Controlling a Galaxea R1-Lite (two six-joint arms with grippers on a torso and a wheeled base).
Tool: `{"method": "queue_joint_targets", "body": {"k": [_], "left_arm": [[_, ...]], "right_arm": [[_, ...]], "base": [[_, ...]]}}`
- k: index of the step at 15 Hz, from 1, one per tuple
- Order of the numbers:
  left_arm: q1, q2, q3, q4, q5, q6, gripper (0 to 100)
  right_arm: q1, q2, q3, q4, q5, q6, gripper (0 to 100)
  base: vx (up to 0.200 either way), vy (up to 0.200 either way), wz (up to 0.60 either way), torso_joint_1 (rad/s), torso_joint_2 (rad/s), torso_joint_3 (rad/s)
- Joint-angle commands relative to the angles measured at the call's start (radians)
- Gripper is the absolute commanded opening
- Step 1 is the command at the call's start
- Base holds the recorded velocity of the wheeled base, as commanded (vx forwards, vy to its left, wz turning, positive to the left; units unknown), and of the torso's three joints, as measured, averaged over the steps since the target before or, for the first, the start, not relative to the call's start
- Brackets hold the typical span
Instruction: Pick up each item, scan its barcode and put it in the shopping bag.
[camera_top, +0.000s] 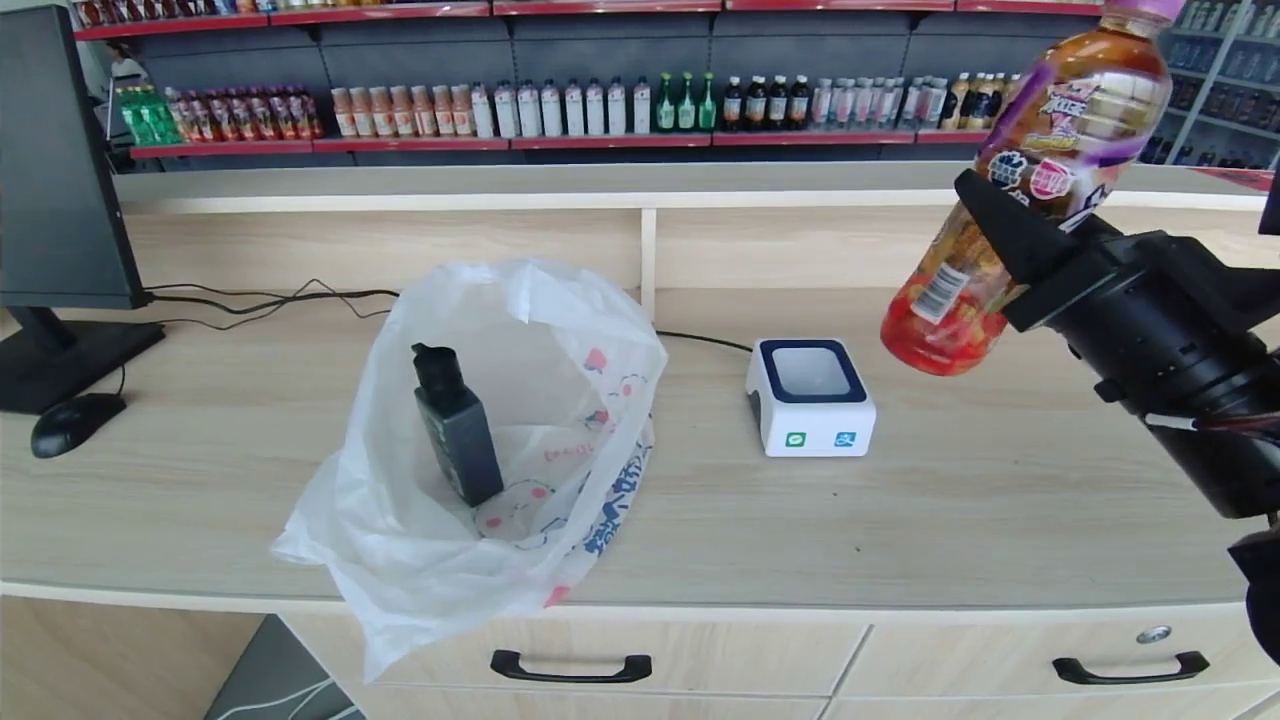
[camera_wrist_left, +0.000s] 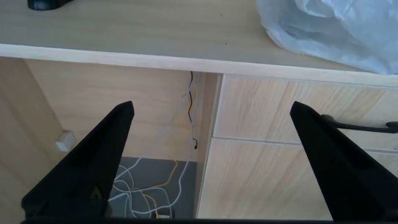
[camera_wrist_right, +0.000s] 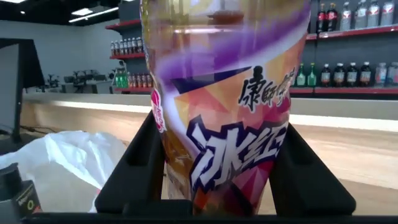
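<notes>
Barcode (camera_top: 940, 290) in head view | purple label (camera_wrist_right: 236, 124) in right wrist view | right gripper (camera_top: 1020, 225) holds amber tea bottle (camera_top: 1040, 170) | left gripper (camera_wrist_left: 211, 109) jaws wide

The pale wood-grain bench (camera_top: 1000, 520) looks matt and smooth. The thin white plastic shopping bag (camera_top: 400, 560) is translucent and crinkled; the clear plastic tea bottle (camera_top: 1060, 130) shines glossy.

Check your right gripper (camera_top: 1030, 200): it is raised high, jaws clamped on the tilted bottle (camera_top: 1050, 150). Your left gripper (camera_wrist_left: 211, 109) sits low, jaws spread wide.
</notes>
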Motion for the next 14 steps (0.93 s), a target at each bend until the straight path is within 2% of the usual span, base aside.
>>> {"method": "queue_joint_targets", "body": {"k": [1,3,4,5,10,12,13,14], "left_arm": [[0.001,0.001,0.0,0.0,0.0,0.0,100],[0.001,0.001,0.0,0.0,0.002,0.0,100],[0.001,0.001,0.0,0.0,0.0,0.0,100],[0.001,0.001,0.0,0.0,0.0,0.0,100],[0.001,0.001,0.0,0.0,0.002,-0.005,100],[0.001,0.001,0.0,0.0,0.002,-0.005,100],[0.001,0.001,0.0,0.0,0.002,-0.005,100],[0.001,0.001,0.0,0.0,0.002,-0.005,100]], "right_arm": [[0.03,0.033,-0.034,-0.002,0.101,0.038,0],[-0.037,0.064,-0.049,-0.002,0.267,0.029,0],[-0.074,0.108,-0.091,-0.002,0.389,0.006,0],[-0.091,0.14,-0.132,-0.002,0.442,0.001,0],[-0.126,0.324,-0.362,-0.002,0.544,-0.101,0],[-0.171,0.374,-0.399,-0.002,0.65,-0.215,0],[-0.175,0.38,-0.402,-0.002,0.667,-0.232,0],[-0.189,0.397,-0.405,-0.002,0.736,-0.302,0]], "base": [[0.0,0.0,0.0,0.0,0.0,0.0],[0.0,0.0,0.0,0.0,0.0,0.0],[0.0,0.0,0.0,0.0,0.0,0.0],[0.0,0.0,0.0,0.0,0.0,0.0],[0.0,0.0,0.0,0.0,0.0,0.0],[0.0,0.0,0.0,0.0,0.0,0.0],[0.0,0.0,0.0,0.0,0.0,0.0],[0.0,0.0,0.0,0.0,0.0,0.0]]}}
